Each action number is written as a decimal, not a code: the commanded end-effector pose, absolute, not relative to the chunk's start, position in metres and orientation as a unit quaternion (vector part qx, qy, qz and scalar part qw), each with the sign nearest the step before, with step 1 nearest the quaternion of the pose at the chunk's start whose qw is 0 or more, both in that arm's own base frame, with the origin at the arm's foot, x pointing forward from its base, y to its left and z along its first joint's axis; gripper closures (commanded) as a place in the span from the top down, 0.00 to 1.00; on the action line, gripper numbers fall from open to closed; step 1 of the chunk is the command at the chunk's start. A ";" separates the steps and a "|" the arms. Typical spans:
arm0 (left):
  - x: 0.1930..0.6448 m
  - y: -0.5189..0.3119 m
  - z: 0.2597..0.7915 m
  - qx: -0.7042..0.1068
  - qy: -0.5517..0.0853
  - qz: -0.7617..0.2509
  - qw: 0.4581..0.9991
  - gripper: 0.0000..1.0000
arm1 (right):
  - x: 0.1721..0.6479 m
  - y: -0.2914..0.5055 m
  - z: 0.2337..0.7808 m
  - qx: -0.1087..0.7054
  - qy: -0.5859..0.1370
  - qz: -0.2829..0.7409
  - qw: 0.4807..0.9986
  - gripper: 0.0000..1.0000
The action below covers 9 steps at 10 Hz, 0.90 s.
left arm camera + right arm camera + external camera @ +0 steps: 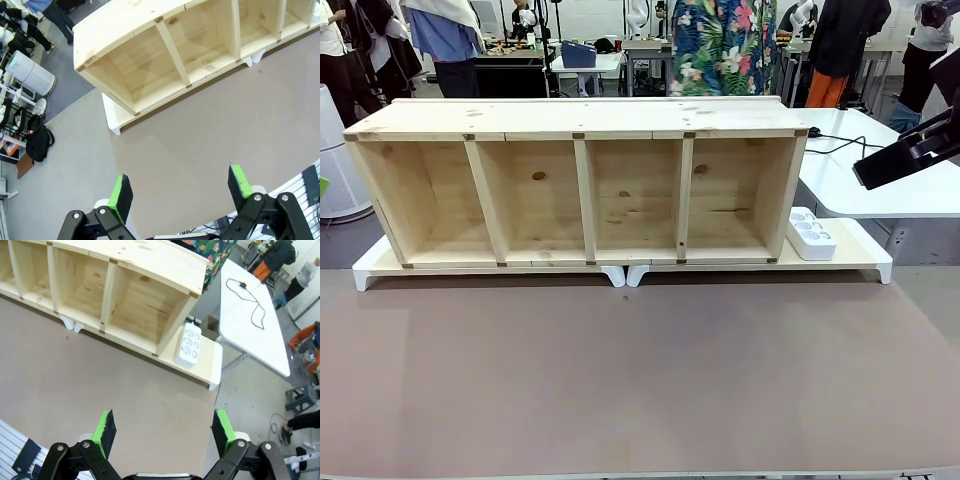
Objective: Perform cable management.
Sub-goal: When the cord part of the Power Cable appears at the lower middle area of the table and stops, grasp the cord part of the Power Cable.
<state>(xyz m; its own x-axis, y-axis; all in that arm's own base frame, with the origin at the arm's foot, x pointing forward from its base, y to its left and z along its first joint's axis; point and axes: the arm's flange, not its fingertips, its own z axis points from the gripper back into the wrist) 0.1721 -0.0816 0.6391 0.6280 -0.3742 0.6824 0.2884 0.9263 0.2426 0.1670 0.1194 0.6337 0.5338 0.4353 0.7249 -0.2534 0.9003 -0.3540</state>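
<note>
The thin black cable (835, 149) lies in loose curves on the white table behind the shelf's right end. It is also in the right wrist view, where the cable (242, 285) shows its plug end. The long wooden shelf (582, 118) has several open compartments and stands on white risers. My left gripper (180, 187) is open and holds nothing, high above the brown mat near the shelf's left end. My right gripper (164, 427) is open with nothing between its fingers, high above the mat near the shelf's right end. Both are far from the cable.
A white power strip (810, 235) lies on the riser (850, 255) right of the shelf; the power strip (189, 344) is also in the right wrist view. A dark angular part (910, 155) juts in at the right edge. The brown mat (640, 380) spreads in front. People stand at the back.
</note>
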 end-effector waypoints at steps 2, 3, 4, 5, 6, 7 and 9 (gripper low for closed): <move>0.174 -0.082 0.640 0.056 -0.394 -0.186 0.898 1.00 | 0.168 0.119 0.634 -0.107 -0.439 0.199 0.870 1.00; 0.174 -0.082 0.640 0.056 -0.394 -0.186 0.898 1.00 | 0.168 0.119 0.634 -0.107 -0.439 0.199 0.870 1.00; 0.174 -0.082 0.640 0.056 -0.394 -0.186 0.898 1.00 | 0.168 0.119 0.634 -0.107 -0.439 0.199 0.870 1.00; 0.174 -0.082 0.640 0.056 -0.394 -0.186 0.898 1.00 | 0.168 0.119 0.634 -0.107 -0.439 0.199 0.870 1.00; 0.174 -0.082 0.640 0.056 -0.394 -0.186 0.898 1.00 | 0.168 0.119 0.634 -0.107 -0.439 0.199 0.870 1.00; 0.174 -0.082 0.640 0.056 -0.394 -0.186 0.898 1.00 | 0.168 0.119 0.634 -0.107 -0.439 0.199 0.870 1.00; 0.174 -0.082 0.640 0.056 -0.394 -0.186 0.898 1.00 | 0.168 0.119 0.634 -0.107 -0.439 0.199 0.870 1.00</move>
